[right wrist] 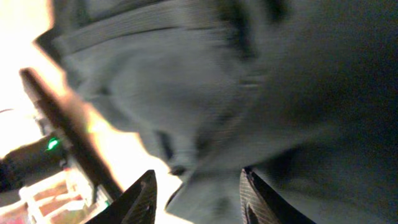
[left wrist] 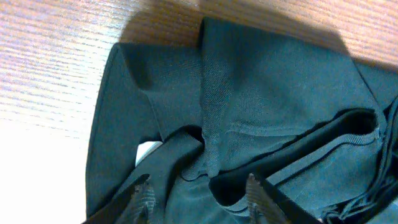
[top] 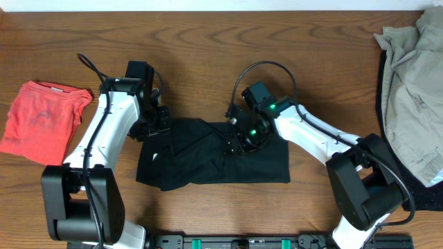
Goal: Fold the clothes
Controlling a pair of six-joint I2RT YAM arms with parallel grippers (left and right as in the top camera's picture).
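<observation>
The black shirt (top: 208, 158) lies partly folded in a rough rectangle at the table's middle. My left gripper (top: 156, 128) is at the shirt's upper left corner. In the left wrist view its fingers (left wrist: 199, 198) are open and astride bunched folds of the black shirt (left wrist: 273, 93). My right gripper (top: 239, 138) is over the shirt's upper middle. In the right wrist view its fingers (right wrist: 198, 196) are open, with an edge of the dark shirt (right wrist: 249, 87) between them. The coral-red tee (top: 38, 119) lies at the far left. The beige garment (top: 415, 83) is heaped at the far right.
A dark garment (top: 422, 187) lies under the beige one at the right edge. Both arm bases stand at the table's front edge. Bare wood table (top: 208, 48) stretches behind the shirt.
</observation>
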